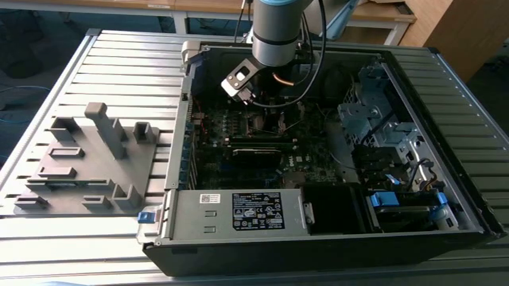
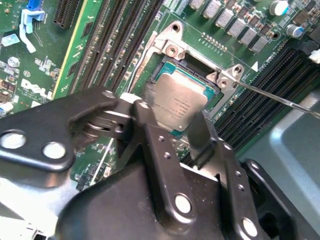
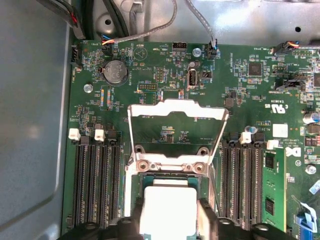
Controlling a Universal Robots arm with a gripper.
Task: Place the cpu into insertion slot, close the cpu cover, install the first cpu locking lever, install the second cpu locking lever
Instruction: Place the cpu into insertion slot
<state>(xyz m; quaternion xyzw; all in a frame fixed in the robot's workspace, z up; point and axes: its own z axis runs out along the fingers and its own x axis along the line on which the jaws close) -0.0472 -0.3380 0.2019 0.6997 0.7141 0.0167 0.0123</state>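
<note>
In both wrist views my gripper (image 2: 172, 117) (image 3: 168, 220) is shut on the cpu (image 2: 176, 102) (image 3: 167, 207), a flat silver-grey square chip, with one black finger (image 2: 145, 120) on each side of it. The chip sits just over the insertion slot (image 2: 192, 64) (image 3: 170, 176), a dark socket with a metal rim, and covers most of it. The cpu cover (image 3: 175, 107), a shiny frame with a square window, stands swung open on its hinge beyond the socket. A thin locking lever (image 2: 280, 99) juts out loose from the socket corner. In the exterior view the arm (image 1: 275, 42) reaches down into the open computer case.
Long black memory slots (image 3: 95, 180) (image 3: 245, 180) flank the socket on both sides. A coin battery (image 3: 115, 72) and cables lie beyond the cover. The case holds a power supply (image 1: 238, 211) in front and a drive cage (image 1: 374, 119) on the exterior view's right. A grey fixture tray (image 1: 87, 161) lies outside.
</note>
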